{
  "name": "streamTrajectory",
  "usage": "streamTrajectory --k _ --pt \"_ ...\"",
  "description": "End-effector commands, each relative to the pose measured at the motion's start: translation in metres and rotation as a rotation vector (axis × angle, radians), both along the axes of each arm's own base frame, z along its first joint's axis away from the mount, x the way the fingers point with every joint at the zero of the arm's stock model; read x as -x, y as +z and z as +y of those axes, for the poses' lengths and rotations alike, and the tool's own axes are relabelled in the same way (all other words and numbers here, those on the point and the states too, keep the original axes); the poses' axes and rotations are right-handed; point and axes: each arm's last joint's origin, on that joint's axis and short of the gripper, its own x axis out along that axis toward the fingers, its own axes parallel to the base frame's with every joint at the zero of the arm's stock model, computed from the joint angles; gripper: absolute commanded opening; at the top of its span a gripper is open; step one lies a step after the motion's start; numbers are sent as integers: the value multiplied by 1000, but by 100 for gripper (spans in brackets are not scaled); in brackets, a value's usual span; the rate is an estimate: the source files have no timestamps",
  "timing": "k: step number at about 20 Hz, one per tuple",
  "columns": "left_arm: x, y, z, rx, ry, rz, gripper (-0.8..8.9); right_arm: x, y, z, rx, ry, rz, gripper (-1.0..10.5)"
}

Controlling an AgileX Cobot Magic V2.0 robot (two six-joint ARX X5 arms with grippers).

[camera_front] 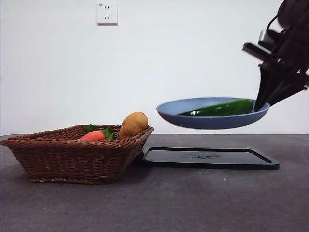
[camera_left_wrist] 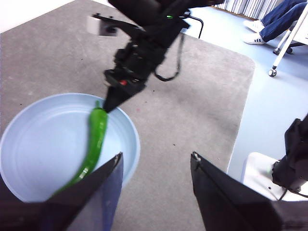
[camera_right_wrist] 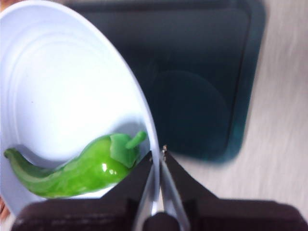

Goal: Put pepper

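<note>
Right end effector (camera_right_wrist: pixel 158 156) is seen pinching the rim of a shallow round pale-blue plate (camera_front: pixel 212 118), its two black jaws pressed together on either side of the edge. The plate is held in the air, clear of the dark grey surface (camera_front: pixel 193 203) and above a flat rectangular black tray (camera_front: pixel 210 158) that lies on it. Inside the plate the long, glossy dark-green pepper (camera_front: pixel 219 108) is carried, its stem end resting close to the pinched rim and its tapered tip pointing away across the dish. In the right wrist view the pepper (camera_right_wrist: pixel 77 168) is shown lying against the plate's inner wall, just beside the jaws.

Left end effector (camera_left_wrist: pixel 156 166) is held apart from the plate, its jaws about half open and nothing gripped between them.

Beside the tray, a brown woven wicker basket (camera_front: pixel 72 157) is set on the surface. A tan potato (camera_front: pixel 133 124) is propped against its rim, and an orange-red vegetable with green leaves (camera_front: pixel 94 136) is lodged next to it.
</note>
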Motion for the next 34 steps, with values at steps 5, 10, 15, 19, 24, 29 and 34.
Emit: streamTrajectory --k 5,10,15,19,24,29,34 --pt "3 5 2 -8 -5 -9 249 -62 -31 -8 -7 -47 54 5" --pt "2 4 3 -18 22 -17 249 -78 -64 -13 -9 -66 113 5" --pt "2 4 3 -24 39 -23 249 -81 -75 -13 -9 -65 132 6" --pt "2 4 3 -29 38 -17 249 -80 -75 -13 -7 -64 138 62" --pt "2 3 3 -34 39 -13 249 -79 -73 -14 -3 -65 140 146" --pt "1 2 5 -61 89 -24 247 -58 -26 -33 11 -81 103 146" --pt "-2 0 9 -84 127 -22 245 5 58 -36 43 29 4 145"
